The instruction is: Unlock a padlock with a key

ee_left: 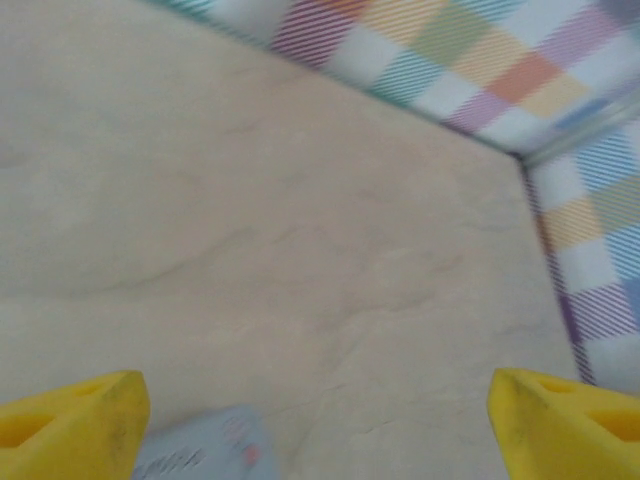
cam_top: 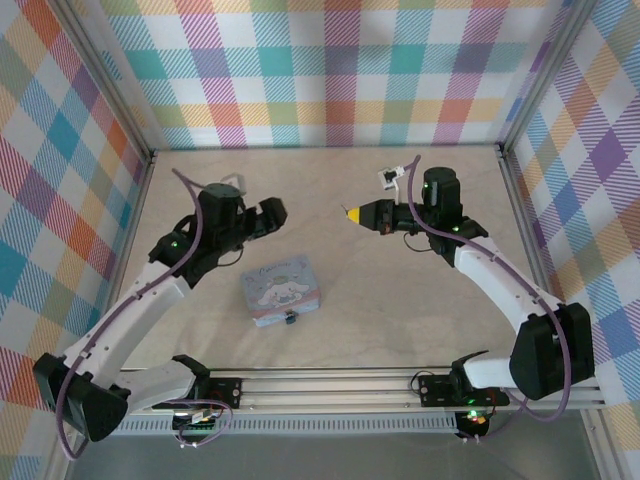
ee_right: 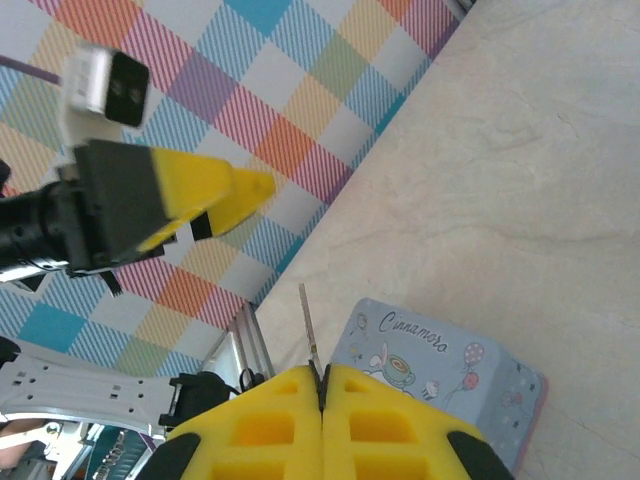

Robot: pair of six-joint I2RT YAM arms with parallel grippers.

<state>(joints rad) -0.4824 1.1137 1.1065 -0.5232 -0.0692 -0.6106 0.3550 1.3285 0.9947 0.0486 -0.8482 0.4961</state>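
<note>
The tiny dark-blue padlock [cam_top: 290, 319] sits against the near edge of the pale blue cartoon tin [cam_top: 281, 289], which lies mid-table. My right gripper [cam_top: 352, 214] hovers right of and beyond the tin. In the right wrist view its yellow fingers [ee_right: 322, 378] are shut on a thin silvery key [ee_right: 308, 325] whose blade sticks out past the tips, above the tin [ee_right: 440, 365]. My left gripper [cam_top: 272, 213] hangs beyond the tin's left side. Its fingers stand wide open [ee_left: 320, 425] with nothing between them, and a corner of the tin [ee_left: 200, 450] shows below.
Plaid walls [cam_top: 330, 70] enclose the beige table on three sides. A metal rail [cam_top: 340, 385] runs along the near edge by the arm bases. In the right wrist view the left gripper [ee_right: 200, 195] faces mine in front of the plaid wall.
</note>
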